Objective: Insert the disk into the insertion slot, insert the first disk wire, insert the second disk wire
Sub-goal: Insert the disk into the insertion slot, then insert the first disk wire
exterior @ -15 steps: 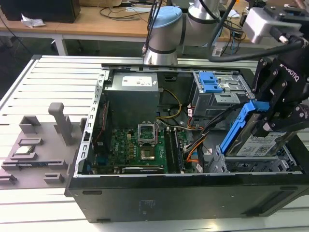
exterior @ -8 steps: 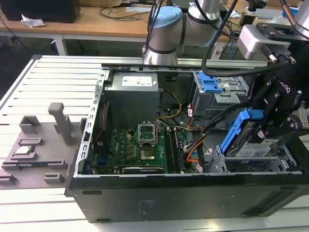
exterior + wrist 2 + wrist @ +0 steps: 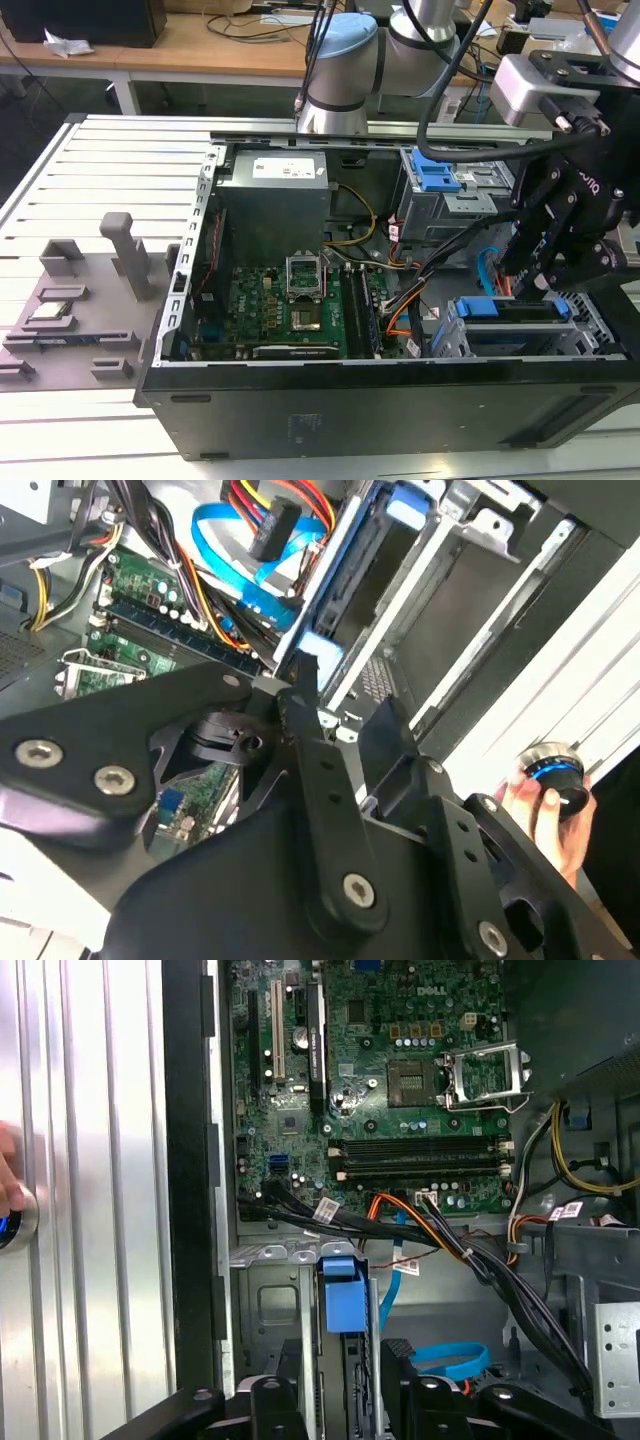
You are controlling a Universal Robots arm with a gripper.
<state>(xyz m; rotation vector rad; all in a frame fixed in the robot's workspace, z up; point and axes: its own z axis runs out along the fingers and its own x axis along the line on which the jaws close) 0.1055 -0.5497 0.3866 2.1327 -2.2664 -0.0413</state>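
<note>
The disk (image 3: 500,309), silver with a bright blue carrier, lies in the insertion slot (image 3: 600,335), the low grey cage at the exterior view's right. My black gripper (image 3: 530,285) hangs right over it. In the first wrist view the gripper (image 3: 343,1385) straddles the disk's blue end (image 3: 343,1298). The second disk wire (image 3: 452,1360), a thin light-blue cable, loops loose beside the disk. It also shows in the second wrist view (image 3: 238,542), next to the orange, red and black wire bundle (image 3: 272,510) with its dark plug.
The taller grey cage with blue latches (image 3: 440,178) stands behind the slot. The green motherboard (image 3: 290,300) and black cable bundles (image 3: 400,1230) fill the case's middle. A hand (image 3: 545,805) holds a round knob outside the case wall.
</note>
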